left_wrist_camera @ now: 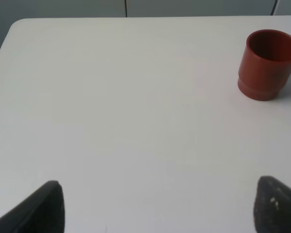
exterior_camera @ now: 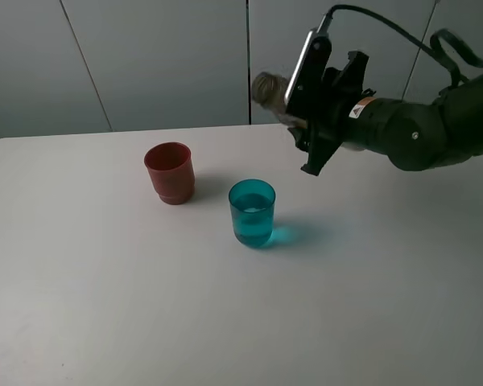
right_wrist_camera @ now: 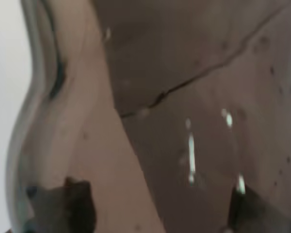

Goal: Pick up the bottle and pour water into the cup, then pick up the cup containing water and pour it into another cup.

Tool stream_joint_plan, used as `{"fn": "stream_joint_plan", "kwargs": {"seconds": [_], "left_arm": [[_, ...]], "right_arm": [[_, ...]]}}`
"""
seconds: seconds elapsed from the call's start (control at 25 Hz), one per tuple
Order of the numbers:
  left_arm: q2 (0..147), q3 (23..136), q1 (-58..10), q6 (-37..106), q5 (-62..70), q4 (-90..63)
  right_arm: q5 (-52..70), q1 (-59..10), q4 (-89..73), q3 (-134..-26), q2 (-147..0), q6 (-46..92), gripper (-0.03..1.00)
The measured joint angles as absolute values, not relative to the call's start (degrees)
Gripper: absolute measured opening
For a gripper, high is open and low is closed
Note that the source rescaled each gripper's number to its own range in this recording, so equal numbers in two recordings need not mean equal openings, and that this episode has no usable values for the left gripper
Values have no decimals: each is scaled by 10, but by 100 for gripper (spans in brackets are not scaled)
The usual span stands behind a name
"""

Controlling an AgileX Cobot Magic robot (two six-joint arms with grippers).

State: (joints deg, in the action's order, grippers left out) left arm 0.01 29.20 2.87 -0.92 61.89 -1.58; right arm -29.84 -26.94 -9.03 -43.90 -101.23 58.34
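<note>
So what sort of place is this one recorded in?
Most likely a robotics lab or test bench, not a home: a bare white table, plain grey wall panels behind it, and a robot arm holding a bottle near a red cup and a teal cup.

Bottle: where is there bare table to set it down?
Bare table for the bottle lies right of the teal cup, out to the right edge, and across the whole front. Left of the red cup is bare too. Tight only between the two cups, close but apart.
</note>
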Motion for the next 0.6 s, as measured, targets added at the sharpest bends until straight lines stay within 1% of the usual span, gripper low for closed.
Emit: {"fn": "stream_joint_plan", "kwargs": {"seconds": [0.08, 0.16, 0.28, 0.36, 0.6], "left_arm": [[0, 292, 29, -9, 619, -16], [0, 292, 29, -9, 619, -16], [0, 292, 29, -9, 619, -16], [0, 292, 29, -9, 619, -16], [0, 292, 29, -9, 619, -16]], "right_arm": [[-319, -234, -33, -446, -1012, 423, 2], [-355, -203, 12, -447, -1014, 292, 2], [-408, -162, 39, -448, -1029, 156, 2], [-430, -141, 41, -448, -1047, 111, 2], [-522, -112, 46, -448, -1124, 79, 2]]}}
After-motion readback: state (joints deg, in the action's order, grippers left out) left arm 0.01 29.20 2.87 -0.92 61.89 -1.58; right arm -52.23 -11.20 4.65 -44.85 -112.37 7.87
